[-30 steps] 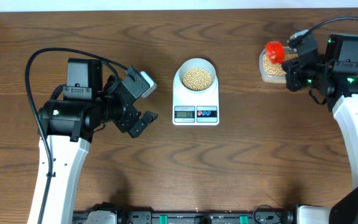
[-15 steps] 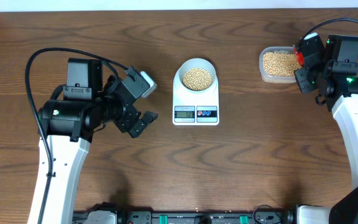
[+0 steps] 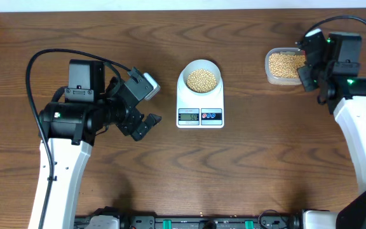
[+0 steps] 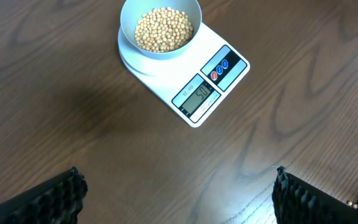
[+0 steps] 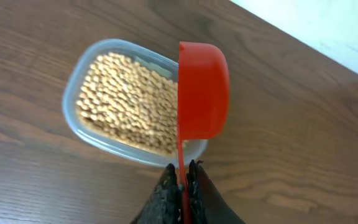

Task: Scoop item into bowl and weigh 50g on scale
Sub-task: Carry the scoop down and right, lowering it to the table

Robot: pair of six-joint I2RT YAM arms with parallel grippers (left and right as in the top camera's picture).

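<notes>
Counter (image 3: pixel 265 159): brown wood grain, carries everything below.

Left pincer (image 4: pixel 179 208): fingers wide apart, nothing between them, hanging above bare counter.

Right pincer (image 5: pixel 184 180): fingers together, clamped on the thin handle of the scoop.

Scale (image 4: pixel 210 93): white, flat on the counter ahead of the left pincer and well apart from it. It lies between the two pincers, nearer the left one. Display (image 4: pixel 196 98) lit; digits not read with certainty.

Tub (image 5: pixel 73 118): clear plastic, rounded corners, just ahead of and below the right pincer.

Bowl (image 4: pixel 126 25): white, upright on the far end of the scale's platform as seen from the left pincer.

Scoop (image 5: pixel 202 93): red, turned on edge and seen from the side. Its cup sits over the tub end nearest the right pincer; contents cannot be told.

Beans (image 4: pixel 163 29): tan-yellow. One heap fills the bottom of the bowl; a second batch (image 5: pixel 123 106) fills the tub. A few seen loose on the counter near the left pincer's right finger.
</notes>
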